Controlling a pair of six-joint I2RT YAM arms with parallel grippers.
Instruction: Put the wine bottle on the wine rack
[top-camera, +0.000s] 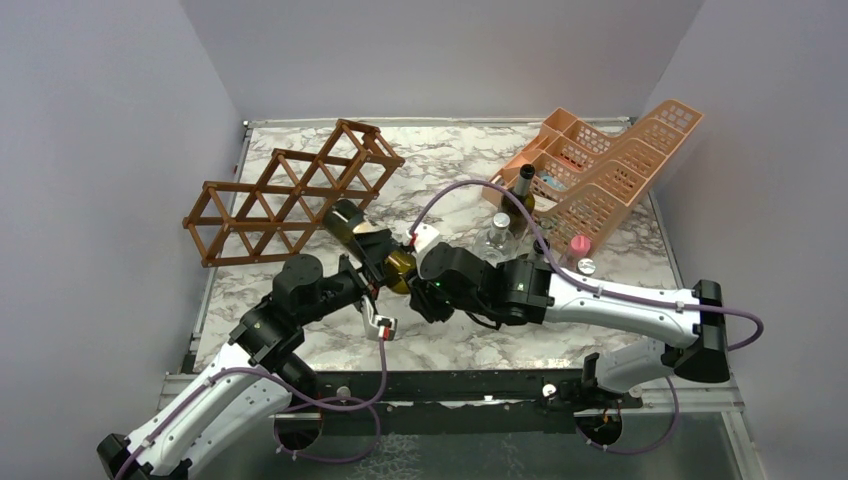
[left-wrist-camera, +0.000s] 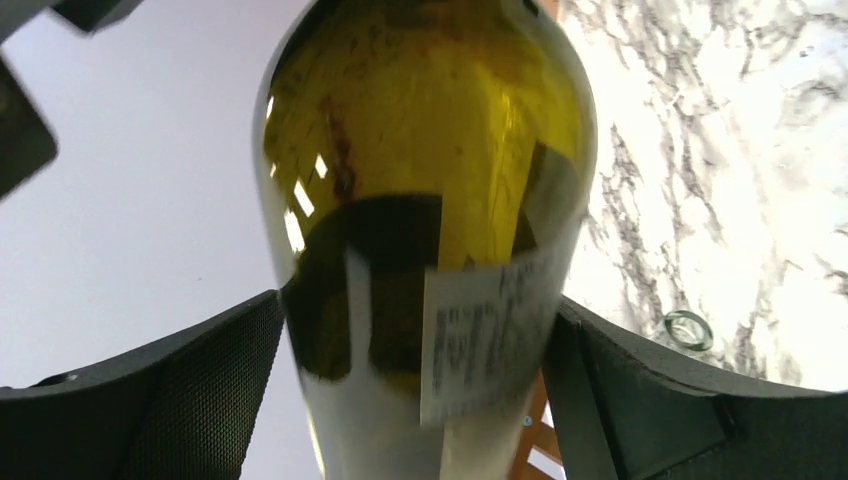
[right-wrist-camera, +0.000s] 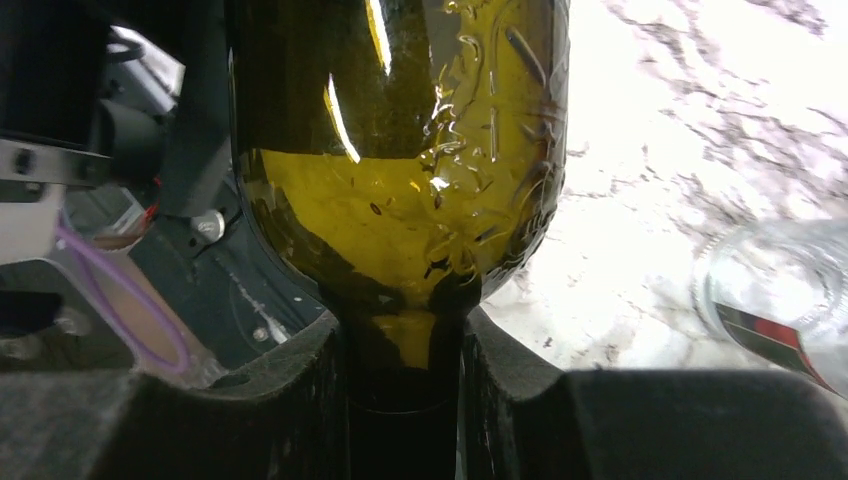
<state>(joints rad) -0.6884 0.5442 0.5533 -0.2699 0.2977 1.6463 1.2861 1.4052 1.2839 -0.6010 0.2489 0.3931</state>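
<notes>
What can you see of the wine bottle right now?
The wine bottle is see-through olive-green glass with a white printed label. It seems lifted off the table, tilted, with its base toward the rack and its neck toward the right gripper, which clamps the neck. The left gripper is open around the body at the label. Whether the base touches the rack is unclear.

Lab booth: plain walls, marble tabletop

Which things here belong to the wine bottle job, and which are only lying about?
Job: wine bottle, wine rack, left gripper around its body, right gripper on its neck.
Lying about: peach basket rack, standing green bottle, clear bottle, pink cap.
</notes>
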